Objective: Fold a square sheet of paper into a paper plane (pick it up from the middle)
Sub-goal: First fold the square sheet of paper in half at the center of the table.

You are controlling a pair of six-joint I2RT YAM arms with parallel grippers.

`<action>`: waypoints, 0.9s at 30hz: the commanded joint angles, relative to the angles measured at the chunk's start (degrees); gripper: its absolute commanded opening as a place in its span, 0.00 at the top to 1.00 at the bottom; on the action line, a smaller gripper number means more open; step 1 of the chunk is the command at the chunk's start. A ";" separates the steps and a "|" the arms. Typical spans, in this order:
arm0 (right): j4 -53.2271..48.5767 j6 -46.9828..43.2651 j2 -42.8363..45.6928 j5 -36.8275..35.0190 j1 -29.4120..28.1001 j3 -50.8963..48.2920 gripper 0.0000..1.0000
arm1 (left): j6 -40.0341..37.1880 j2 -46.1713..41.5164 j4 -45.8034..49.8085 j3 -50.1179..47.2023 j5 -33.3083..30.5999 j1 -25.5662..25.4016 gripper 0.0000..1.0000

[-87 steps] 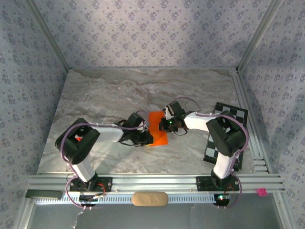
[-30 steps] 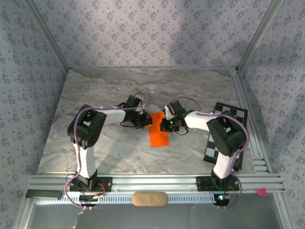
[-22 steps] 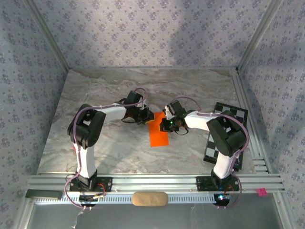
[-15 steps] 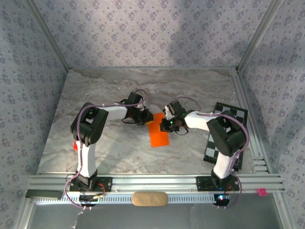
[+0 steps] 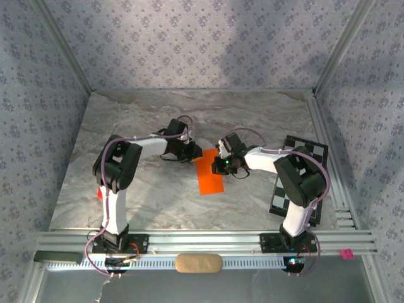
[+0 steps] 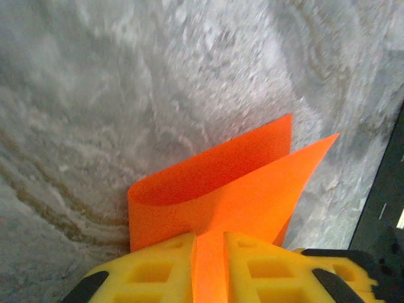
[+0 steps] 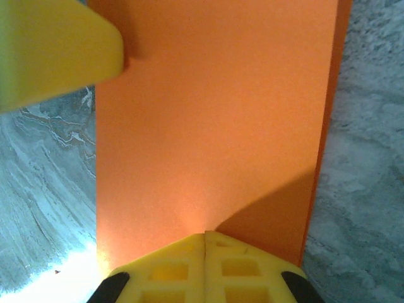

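The square sheet of paper (image 5: 209, 177) is bright orange and lies folded into a long strip mid-table. My left gripper (image 5: 192, 154) is at the strip's far left corner. In the left wrist view the left gripper (image 6: 210, 238) is part open at the sheet (image 6: 246, 189), whose upper layer curls up off the lower one. My right gripper (image 5: 218, 165) is shut, its joined tips (image 7: 205, 236) resting on top of the paper (image 7: 208, 120) near its right edge. A yellow finger of the left gripper (image 7: 50, 50) shows at the paper's far corner. A paper plane is out of view.
A black-and-white checkerboard card (image 5: 302, 180) lies at the right, partly under the right arm. A small pink stick (image 5: 346, 254) sits on the front rail at the right, and a tan pad (image 5: 199, 263) at its middle. Metal frame posts and patterned walls close in the marble table (image 5: 139, 120).
The left arm swung from the paper's near left side to its far left corner. The sheet now lies straighter. The right gripper has stayed pressed on it.
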State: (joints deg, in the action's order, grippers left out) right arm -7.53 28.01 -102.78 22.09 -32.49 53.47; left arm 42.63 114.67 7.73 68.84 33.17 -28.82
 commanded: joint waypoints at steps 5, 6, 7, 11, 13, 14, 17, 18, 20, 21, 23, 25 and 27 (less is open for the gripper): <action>-8.12 -0.41 -2.42 -4.07 0.24 -2.91 1.00 | 0.36 2.90 -0.56 1.14 0.00 1.44 0.80; -8.07 -0.41 -2.50 -4.05 0.31 -2.99 1.00 | 0.43 3.16 -0.65 1.04 -0.26 1.59 0.80; -8.03 -0.37 -2.54 -4.03 0.30 -3.12 1.00 | 0.59 3.47 -0.48 0.95 -0.61 1.74 0.80; -7.87 -0.33 -2.60 -3.98 0.37 -3.37 1.00 | 0.87 4.11 0.34 0.59 -3.06 2.24 0.80; -7.89 -0.32 -2.58 -3.94 0.32 -3.45 1.00 | 1.29 4.33 0.64 0.70 -3.81 2.51 0.80; -7.80 -0.33 -2.51 -3.89 0.32 -3.42 1.00 | 1.64 4.46 0.50 0.77 -3.89 2.71 0.80; -7.90 -0.32 -2.32 -3.98 0.33 -3.46 1.00 | 2.17 4.48 0.21 1.12 -4.48 3.01 0.80; -7.87 -0.32 -2.25 -3.98 0.34 -3.46 1.00 | 2.24 4.58 0.34 1.36 -4.96 3.11 0.80; -7.86 -0.43 -2.24 -3.91 0.34 -3.52 1.00 | 2.64 4.75 0.61 1.80 -5.68 3.40 0.80; -7.80 -0.39 -2.25 -3.95 0.32 -3.58 1.00 | 3.00 4.93 0.62 1.90 -5.95 3.71 0.80; -7.72 -0.41 -2.25 -3.98 0.40 -3.64 1.00 | 4.10 5.29 -0.09 1.80 -5.64 4.40 0.80; -7.50 -0.37 -2.25 -3.83 0.41 -3.79 1.00 | 4.43 5.43 -0.52 1.81 -6.13 4.97 0.80; -7.39 -0.50 -2.20 -3.63 0.42 -3.90 1.00 | 4.40 5.56 -0.69 1.91 -6.10 5.37 0.80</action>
State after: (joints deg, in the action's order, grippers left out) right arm -6.85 28.01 -102.61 22.13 -32.36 52.90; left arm 46.48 117.34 6.66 70.11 33.76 -26.11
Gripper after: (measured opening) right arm 0.051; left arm 0.199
